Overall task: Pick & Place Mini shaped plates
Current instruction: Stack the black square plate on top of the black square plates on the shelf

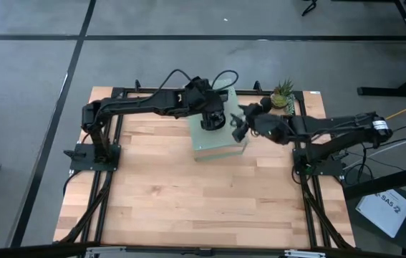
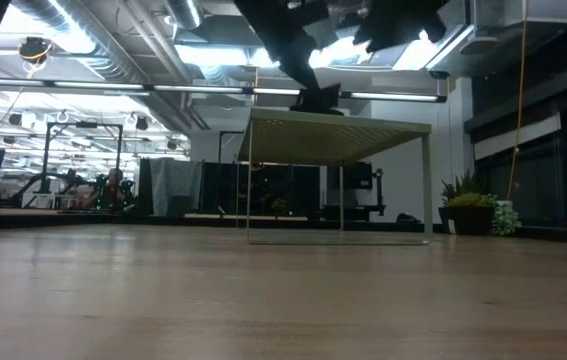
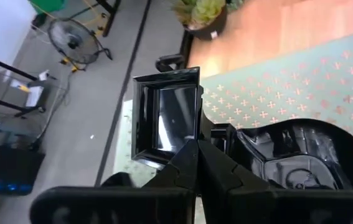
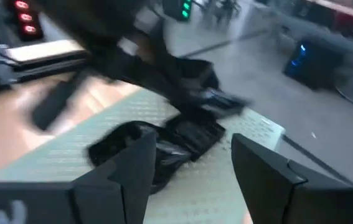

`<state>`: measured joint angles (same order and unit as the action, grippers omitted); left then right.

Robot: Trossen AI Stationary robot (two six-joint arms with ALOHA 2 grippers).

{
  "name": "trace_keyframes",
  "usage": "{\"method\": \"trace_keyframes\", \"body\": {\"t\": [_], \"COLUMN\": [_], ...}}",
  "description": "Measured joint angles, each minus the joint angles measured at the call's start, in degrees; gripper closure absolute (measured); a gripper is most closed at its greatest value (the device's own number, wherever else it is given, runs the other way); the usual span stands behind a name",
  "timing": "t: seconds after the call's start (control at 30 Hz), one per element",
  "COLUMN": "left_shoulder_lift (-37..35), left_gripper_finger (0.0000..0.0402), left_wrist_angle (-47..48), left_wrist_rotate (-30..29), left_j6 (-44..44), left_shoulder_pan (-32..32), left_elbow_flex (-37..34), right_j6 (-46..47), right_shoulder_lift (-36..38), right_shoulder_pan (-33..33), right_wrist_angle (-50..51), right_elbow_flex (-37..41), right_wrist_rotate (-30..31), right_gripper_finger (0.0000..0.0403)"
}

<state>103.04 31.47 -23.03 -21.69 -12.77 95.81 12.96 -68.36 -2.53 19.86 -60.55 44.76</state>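
Black and shiny, a small square plate (image 3: 167, 118) sat pinched by its edge in the left gripper (image 3: 196, 163), whose two fingers were shut tight on the rim. The plate was resting on top of the pale green box (image 1: 217, 140) with the little cross-shaped holes. That box stood at the back of the wooden table (image 1: 188, 201), near a tiny plant (image 1: 283, 93).

One more black, curved plate lay on top of the box, just under the two arms. It was blurry in the right wrist view.

The right gripper (image 4: 188, 171) hovered close over that plate with its fingers about half open, and it held nothing.

What could go wrong? The left fingers only had a thin edge of the plate — it was glossy, so it could slip out and fall onto the floor behind. The two grippers were also very near each other over the box. If the right one came down for a plate now, it might bump the left arm or push the curved plate off the edge.
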Motion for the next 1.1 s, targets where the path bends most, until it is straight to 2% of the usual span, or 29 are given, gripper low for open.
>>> {"method": "trace_keyframes", "body": {"t": [0.1, 0.27, 0.47, 0.77, 1.1], "left_shoulder_lift": [-1.06, -1.11, -1.09, 0.21, 3.33], "left_gripper_finger": [0.0397, 0.0400, 0.0399, 0.0400, 0.0399], "left_wrist_angle": [0.01, 0.27, 3.73, 2.64, -0.27], "left_wrist_rotate": [-1.23, -1.42, -0.87, 0.43, -2.96], "left_j6": [0.14, 1.81, 6.08, 9.15, 4.98], "left_shoulder_pan": [-0.05, -0.17, -0.13, -0.11, 0.82], "left_elbow_flex": [0.00, 0.00, -0.02, -0.02, -0.07], "right_j6": [1.96, 0.36, 0.28, 1.89, 2.06], "right_shoulder_lift": [-0.76, -3.16, -3.19, -3.06, -3.06], "right_shoulder_pan": [5.55, 11.11, 11.81, 11.79, 11.61], "right_wrist_angle": [0.92, -1.51, -1.59, -1.78, -1.38], "right_elbow_flex": [0.00, 0.02, 0.02, 0.02, 0.02], "right_wrist_rotate": [-7.10, -19.31, -20.97, -20.97, -22.35], "right_gripper_finger": [0.0226, 0.0312, 0.0395, 0.0367, 0.0385]}}
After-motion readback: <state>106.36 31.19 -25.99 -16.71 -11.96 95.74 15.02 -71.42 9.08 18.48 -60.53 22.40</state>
